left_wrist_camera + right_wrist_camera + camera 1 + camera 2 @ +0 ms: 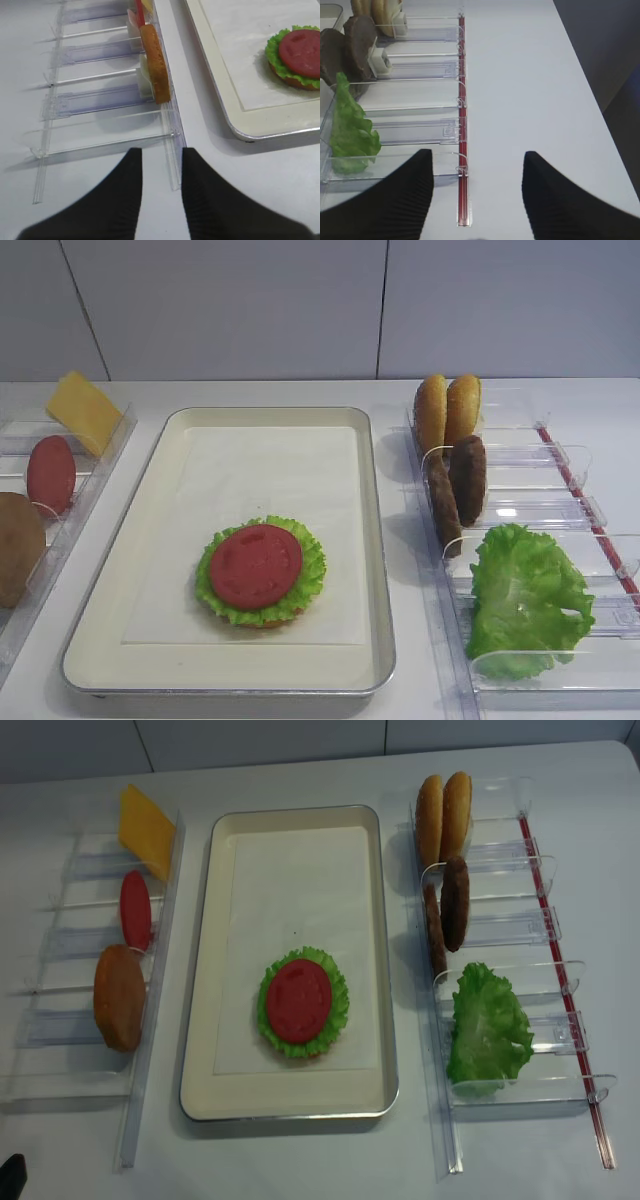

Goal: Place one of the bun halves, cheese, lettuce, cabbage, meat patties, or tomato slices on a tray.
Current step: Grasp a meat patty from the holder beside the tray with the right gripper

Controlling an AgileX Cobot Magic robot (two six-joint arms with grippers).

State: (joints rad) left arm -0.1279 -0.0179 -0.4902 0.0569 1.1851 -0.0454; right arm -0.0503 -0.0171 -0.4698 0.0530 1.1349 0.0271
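Observation:
The silver tray (270,455) holds a stack: a bun half (295,82) at the bottom, lettuce (310,575) on it, and a tomato slice (256,565) on top. Two meat patties (467,478), two bun halves (447,412) and more lettuce (525,600) stand in the right holder. Cheese (85,412), a tomato slice (51,473) and a bun half (18,545) stand in the left holder. My right gripper (479,154) is open and empty over the table beside the lettuce (350,132). My left gripper (161,150) is open and empty at the left holder's near end. No cabbage is in view.
Clear plastic holders (560,490) flank the tray on both sides. The right one carries a red strip (462,165) along its outer edge. A white wall rises behind the table, and the table's right edge drops off (600,100).

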